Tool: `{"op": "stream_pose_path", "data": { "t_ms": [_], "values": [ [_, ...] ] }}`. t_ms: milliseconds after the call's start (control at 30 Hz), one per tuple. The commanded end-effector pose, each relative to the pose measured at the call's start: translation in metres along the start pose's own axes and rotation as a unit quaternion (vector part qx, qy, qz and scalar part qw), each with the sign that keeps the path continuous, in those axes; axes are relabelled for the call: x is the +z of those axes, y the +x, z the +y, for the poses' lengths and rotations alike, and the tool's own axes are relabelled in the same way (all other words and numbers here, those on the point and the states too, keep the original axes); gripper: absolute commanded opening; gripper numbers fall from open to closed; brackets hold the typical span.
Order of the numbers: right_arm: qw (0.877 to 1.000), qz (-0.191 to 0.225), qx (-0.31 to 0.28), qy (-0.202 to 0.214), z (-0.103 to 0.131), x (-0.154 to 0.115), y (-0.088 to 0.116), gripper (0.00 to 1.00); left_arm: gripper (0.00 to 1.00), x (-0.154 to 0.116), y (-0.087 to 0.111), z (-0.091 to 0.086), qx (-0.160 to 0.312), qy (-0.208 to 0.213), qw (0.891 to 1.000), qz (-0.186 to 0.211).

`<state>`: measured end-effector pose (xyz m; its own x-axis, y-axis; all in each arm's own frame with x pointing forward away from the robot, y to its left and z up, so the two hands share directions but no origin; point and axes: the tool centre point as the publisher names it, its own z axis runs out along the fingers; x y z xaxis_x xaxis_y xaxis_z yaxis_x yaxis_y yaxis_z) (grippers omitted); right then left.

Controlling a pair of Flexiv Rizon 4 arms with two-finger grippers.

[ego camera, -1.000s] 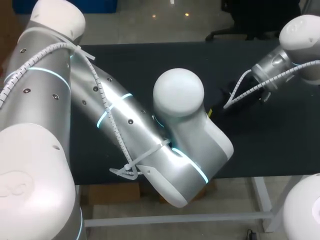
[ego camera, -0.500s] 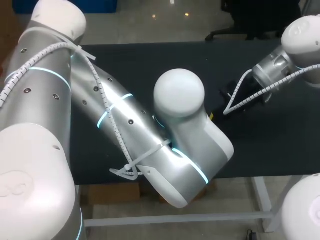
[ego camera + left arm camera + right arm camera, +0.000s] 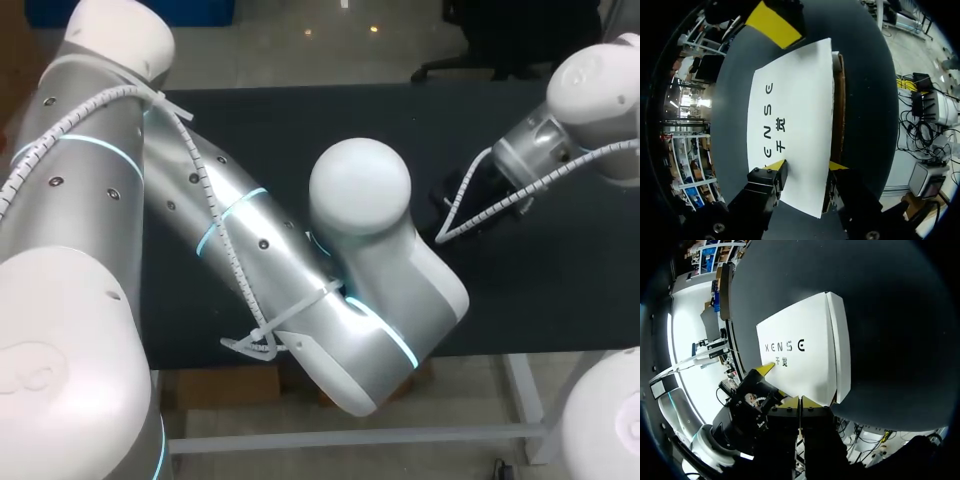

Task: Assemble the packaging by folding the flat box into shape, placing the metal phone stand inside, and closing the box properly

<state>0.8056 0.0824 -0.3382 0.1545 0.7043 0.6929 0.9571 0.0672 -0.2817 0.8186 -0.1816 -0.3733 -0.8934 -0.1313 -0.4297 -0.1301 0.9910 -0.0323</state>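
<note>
Your dark bench [image 3: 260, 130] is the biggest thing here. Your big left arm [image 3: 250, 250] reaches over it and hides the box from above. The white box [image 3: 790, 115] lies on the bench between your two grippers, with a brown side showing. Your left gripper [image 3: 806, 166] is partly open over one end. Your right gripper [image 3: 799, 402] has its tips pressed together, touching the other end.
</note>
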Motion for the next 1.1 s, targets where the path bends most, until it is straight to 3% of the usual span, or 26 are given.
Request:
{"op": "stream_pose_path", "data": {
  "t_ms": [33, 1100],
  "values": [
    [1.000, 0.001, 0.002, 0.005, 0.0028, 0.0026, -0.0030, 0.00, 0.45, 0.0022, 0.0039, -0.0039, 0.000, -0.003, 1.000, 0.000],
    [1.000, -0.004, 0.007, 0.012, -0.0020, 0.0111, -0.0087, 0.00, 0.46, 0.0006, 0.0032, -0.0028, -0.002, -0.001, 1.000, -0.001]
  ]
}}
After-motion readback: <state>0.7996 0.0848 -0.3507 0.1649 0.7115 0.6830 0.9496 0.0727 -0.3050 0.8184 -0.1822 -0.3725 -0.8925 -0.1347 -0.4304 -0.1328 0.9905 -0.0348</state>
